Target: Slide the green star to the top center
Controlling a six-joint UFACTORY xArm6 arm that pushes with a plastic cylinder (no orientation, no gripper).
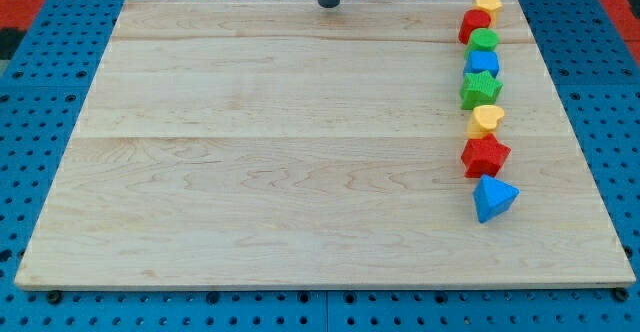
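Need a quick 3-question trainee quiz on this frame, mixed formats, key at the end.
1. True or false: my tip touches the green star.
2. Which block lies nearest the view's bottom? A) yellow block at the column's top B) red star C) blue triangular block
3. Fill in: the blocks form one column along the view's ____ side of the wooden board.

Key:
1. False; my tip sits at the view's top centre, far left of the column.
2. C
3. right
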